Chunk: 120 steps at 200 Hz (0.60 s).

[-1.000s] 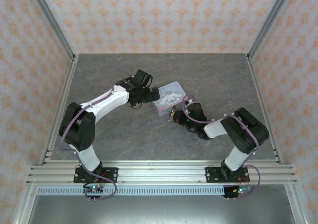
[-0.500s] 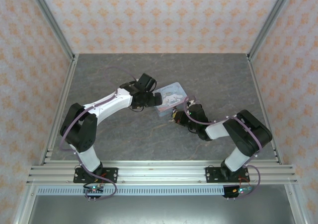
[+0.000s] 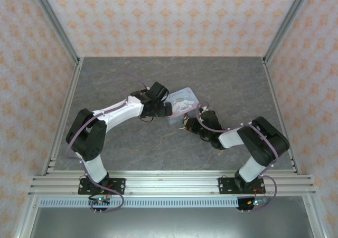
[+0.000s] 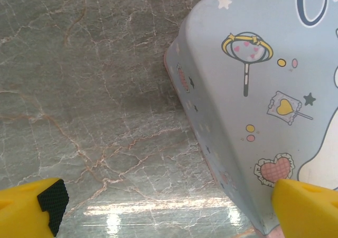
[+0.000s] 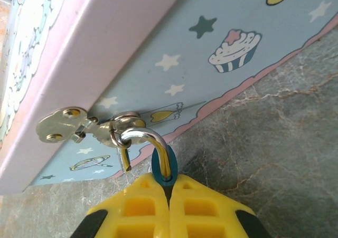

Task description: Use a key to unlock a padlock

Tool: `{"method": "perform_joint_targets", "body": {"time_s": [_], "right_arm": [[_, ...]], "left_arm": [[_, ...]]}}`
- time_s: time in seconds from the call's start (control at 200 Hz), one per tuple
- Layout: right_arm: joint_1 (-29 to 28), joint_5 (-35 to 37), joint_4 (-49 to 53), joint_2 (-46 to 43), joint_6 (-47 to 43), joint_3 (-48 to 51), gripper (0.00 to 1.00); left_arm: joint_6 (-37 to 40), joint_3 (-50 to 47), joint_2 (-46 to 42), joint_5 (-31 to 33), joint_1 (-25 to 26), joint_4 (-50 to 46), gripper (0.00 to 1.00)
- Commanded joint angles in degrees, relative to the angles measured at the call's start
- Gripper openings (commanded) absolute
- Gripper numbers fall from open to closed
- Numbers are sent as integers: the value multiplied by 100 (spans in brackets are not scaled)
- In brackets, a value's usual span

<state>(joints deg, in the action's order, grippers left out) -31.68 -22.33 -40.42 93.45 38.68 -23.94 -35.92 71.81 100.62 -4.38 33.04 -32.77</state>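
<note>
The padlock (image 5: 164, 169) has a small blue-green body and a silvery shackle (image 5: 145, 137). Its shackle is hooked through the metal hasp ring (image 5: 124, 123) on the side of the pastel-blue cartoon tin (image 5: 211, 32). One end of the shackle hangs free outside the body. My right gripper (image 5: 169, 182) is shut on the padlock body, right against the tin's near side (image 3: 186, 123). My left gripper (image 4: 169, 211) is open at the tin's left corner (image 4: 253, 106), with one yellow finger (image 4: 309, 206) over the tin and the other finger (image 4: 31, 206) over bare table. The key is out of view.
The tin (image 3: 182, 102) lies near the middle of the grey marbled table (image 3: 132, 137), with both arms meeting at it. Metal frame posts (image 3: 55, 32) and patterned walls close in the table on three sides. A rail (image 3: 169, 182) runs along the near edge.
My left gripper has turned slightly and come down a little, staying open at the tin's left corner. The right gripper has stayed shut on the padlock.
</note>
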Motion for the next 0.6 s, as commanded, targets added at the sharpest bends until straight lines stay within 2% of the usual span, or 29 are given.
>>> {"method": "perform_joint_targets", "body": {"time_s": [0.0,0.596], "right_arm": [[70,88,-146,-72,118,131,0],[86,-22,-879,285,1089,52,0]], "left_arm": [[50,-176,140,242,43,-140,100],[-3,-333,160,179,45,-19,100]]}}
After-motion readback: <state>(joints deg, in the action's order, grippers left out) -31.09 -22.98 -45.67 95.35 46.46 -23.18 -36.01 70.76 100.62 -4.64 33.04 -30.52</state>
